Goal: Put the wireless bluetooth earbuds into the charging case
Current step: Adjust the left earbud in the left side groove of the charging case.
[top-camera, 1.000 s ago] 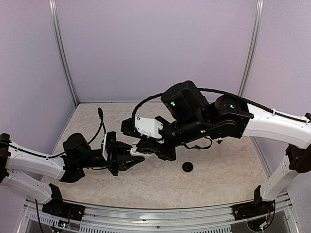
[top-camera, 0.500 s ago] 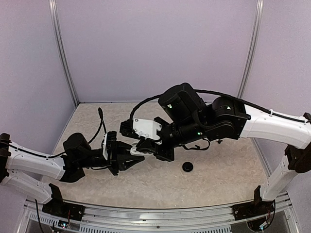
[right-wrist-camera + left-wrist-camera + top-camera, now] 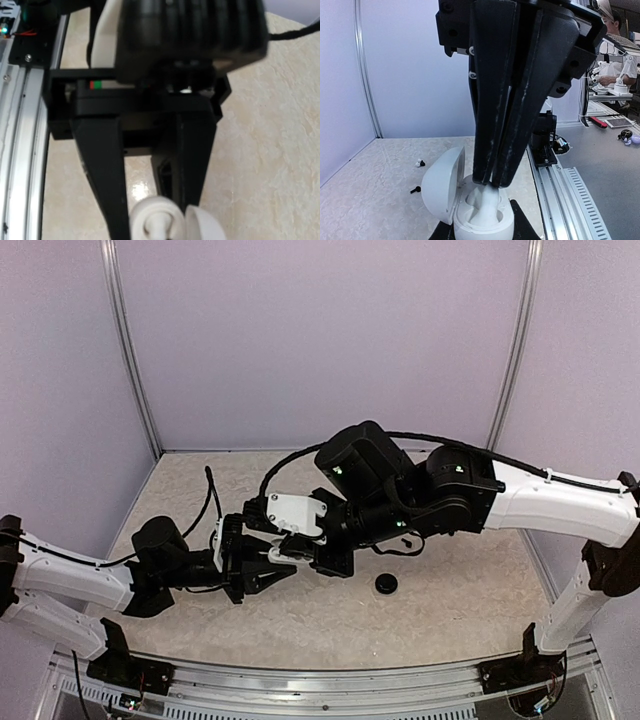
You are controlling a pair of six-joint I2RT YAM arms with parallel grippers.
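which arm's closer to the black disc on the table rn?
Right. In the top view the right arm reaches across just behind the black disc; the left arm sits well off to its left, holding the charging case.

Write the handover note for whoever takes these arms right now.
Left gripper: shut on the charging case, lid open.
Right gripper: shut on an earbud, fingers pointing down into the case from above.
Done: case open and held; one earbud at its socket.
Left: seat and release it, then find the second one, possibly the small white-and-dark piece on the table; too small to tell.
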